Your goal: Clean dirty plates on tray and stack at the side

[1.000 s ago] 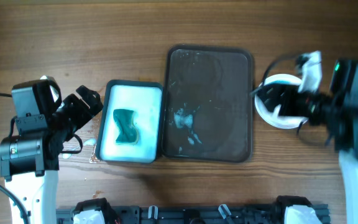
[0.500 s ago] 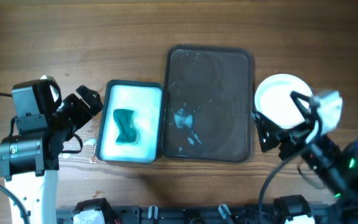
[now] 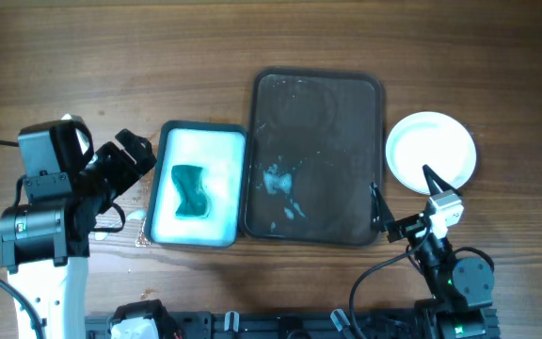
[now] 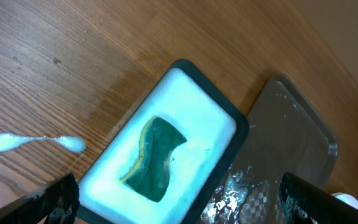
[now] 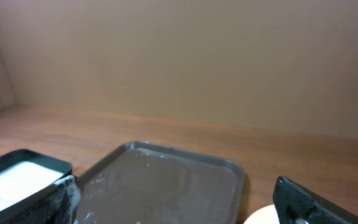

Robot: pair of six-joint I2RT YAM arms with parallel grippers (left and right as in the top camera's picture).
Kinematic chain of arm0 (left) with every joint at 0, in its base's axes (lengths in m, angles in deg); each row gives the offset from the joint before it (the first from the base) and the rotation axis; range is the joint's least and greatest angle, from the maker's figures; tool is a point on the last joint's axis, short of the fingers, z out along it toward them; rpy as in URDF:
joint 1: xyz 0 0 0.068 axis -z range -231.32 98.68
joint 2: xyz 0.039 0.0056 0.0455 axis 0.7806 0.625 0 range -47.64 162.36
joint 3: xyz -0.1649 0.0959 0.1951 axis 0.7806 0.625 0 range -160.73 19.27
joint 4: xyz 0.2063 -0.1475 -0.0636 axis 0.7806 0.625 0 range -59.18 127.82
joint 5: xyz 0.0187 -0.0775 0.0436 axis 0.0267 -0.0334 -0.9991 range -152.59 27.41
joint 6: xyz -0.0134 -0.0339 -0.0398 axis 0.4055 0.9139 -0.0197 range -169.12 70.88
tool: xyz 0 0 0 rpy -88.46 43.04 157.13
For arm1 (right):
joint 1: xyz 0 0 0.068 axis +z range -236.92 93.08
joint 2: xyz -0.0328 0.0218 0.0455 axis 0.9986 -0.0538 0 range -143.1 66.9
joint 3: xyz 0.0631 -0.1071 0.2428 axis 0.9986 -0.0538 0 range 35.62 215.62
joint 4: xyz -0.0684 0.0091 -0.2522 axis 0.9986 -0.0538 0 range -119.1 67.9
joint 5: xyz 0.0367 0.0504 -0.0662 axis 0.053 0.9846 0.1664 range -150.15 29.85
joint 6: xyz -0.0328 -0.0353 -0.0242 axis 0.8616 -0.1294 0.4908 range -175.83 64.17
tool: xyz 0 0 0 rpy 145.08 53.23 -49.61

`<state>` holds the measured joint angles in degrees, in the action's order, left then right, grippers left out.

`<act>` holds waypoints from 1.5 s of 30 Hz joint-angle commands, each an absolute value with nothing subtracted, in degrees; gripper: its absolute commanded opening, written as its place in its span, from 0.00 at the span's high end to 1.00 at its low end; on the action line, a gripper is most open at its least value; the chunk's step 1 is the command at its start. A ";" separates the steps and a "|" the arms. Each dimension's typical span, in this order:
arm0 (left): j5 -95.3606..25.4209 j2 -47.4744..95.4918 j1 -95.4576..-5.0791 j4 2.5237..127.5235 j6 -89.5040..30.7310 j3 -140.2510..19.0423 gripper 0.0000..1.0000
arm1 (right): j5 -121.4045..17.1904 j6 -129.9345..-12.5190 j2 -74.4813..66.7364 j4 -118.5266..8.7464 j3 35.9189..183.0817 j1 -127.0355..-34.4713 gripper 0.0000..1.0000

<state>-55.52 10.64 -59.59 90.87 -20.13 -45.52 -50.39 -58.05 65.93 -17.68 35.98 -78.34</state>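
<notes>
Seen from above, the tray (image 3: 316,104) holds no plate, only pale foam. The one white plate (image 3: 431,151) lies on the table (image 3: 205,47) just right of it. The right gripper (image 3: 403,196) sits at the lower right on a folded arm, spread wide and empty. One tip is by the tray's lower right corner and the other is near the plate's lower rim. A careless swing from there would likely knock either one. The left gripper (image 3: 132,155) waits beside the tub (image 3: 169,132) that holds the sponge (image 3: 191,188).

The left wrist view looks down on the sponge (image 4: 154,158). That gripper's fingers (image 4: 58,198) are far apart and hold nothing. A soap smear (image 4: 36,143) on the wood could let things slide.

The right wrist view looks almost level across the tray (image 5: 166,180). The plate (image 5: 263,217) shows as a sliver at the bottom edge, so clearance is hard to judge.
</notes>
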 commanded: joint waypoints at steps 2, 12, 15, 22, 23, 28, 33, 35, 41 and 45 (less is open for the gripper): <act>-56.28 10.60 -59.96 90.69 -20.39 -45.98 0.00 | -51.81 -57.35 66.36 -21.48 35.94 -78.58 0.00; -56.28 10.60 -59.96 90.69 -20.39 -45.98 0.00 | -51.81 -57.37 65.88 -21.50 35.94 -78.58 0.00; -56.30 10.32 -59.94 90.76 -20.41 -45.50 0.00 | -51.81 -57.37 65.88 -21.50 35.94 -78.58 0.00; -54.42 -9.09 -52.81 66.37 -26.38 -29.04 0.00 | -51.81 -57.35 65.88 -21.50 35.94 -78.58 0.00; -54.31 -12.94 -51.26 60.77 -26.69 -24.43 0.00 | -51.81 -57.39 65.88 -21.50 35.94 -78.58 0.00; -54.75 -30.93 -50.48 48.05 -26.67 -4.67 0.00 | -51.81 -57.35 65.88 -21.50 35.94 -78.58 0.00; -54.71 -46.97 -50.48 44.64 -26.62 9.21 0.00 | -51.81 -57.35 65.88 -21.50 35.94 -78.58 0.00; -54.71 -47.19 -50.48 42.96 -26.60 11.90 0.00 | -51.81 -57.35 65.88 -21.50 35.94 -78.58 0.00; -54.53 -47.47 -50.30 34.43 -26.23 18.95 0.00 | -51.81 -57.35 65.88 -21.50 35.94 -78.58 0.00; -55.60 -47.47 -49.78 31.90 -26.05 18.95 0.00 | -51.81 -57.35 65.88 -21.50 35.94 -78.58 0.00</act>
<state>-55.03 -46.84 -50.45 34.09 -25.33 18.34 -51.24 -58.05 65.73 -21.68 35.98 -78.38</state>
